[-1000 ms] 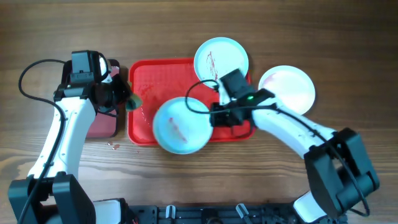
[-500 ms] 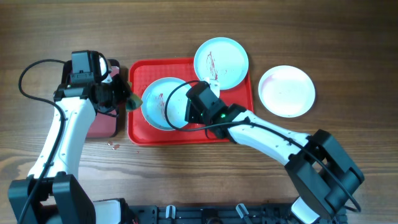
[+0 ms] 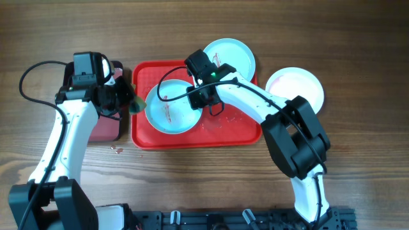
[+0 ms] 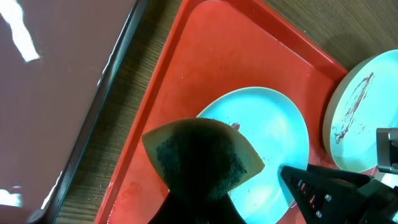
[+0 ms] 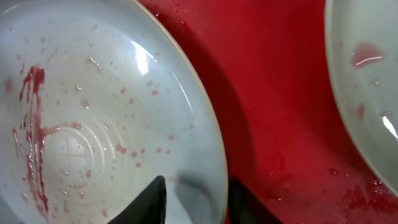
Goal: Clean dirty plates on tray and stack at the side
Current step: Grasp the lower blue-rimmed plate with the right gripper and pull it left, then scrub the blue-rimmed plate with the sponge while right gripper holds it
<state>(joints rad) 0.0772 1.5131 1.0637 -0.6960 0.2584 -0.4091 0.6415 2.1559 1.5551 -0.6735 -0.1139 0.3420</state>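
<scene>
A pale blue plate [image 3: 167,108] with red-brown stains lies in the left half of the red tray [image 3: 230,124]. My right gripper [image 3: 199,102] is closing on its right rim; in the right wrist view the rim [image 5: 93,124] sits between the fingers [image 5: 196,183]. My left gripper [image 3: 128,102] is shut on a green-and-yellow sponge [image 4: 202,158], held at the tray's left edge just short of that plate [image 4: 277,124]. A second stained pale blue plate [image 3: 231,57] rests on the tray's back right corner. The white plate [image 3: 295,94] lies on the table right of the tray.
A narrow maroon tray [image 3: 105,128] with a dark rim lies left of the red tray, under my left arm. A few water drops [image 3: 117,150] sit on the wooden table in front of it. The red tray's floor is wet [image 5: 280,124].
My right gripper carried the stained plate from the tray's front edge to its left half, and the right arm swung round to the back. The left arm has not moved.
</scene>
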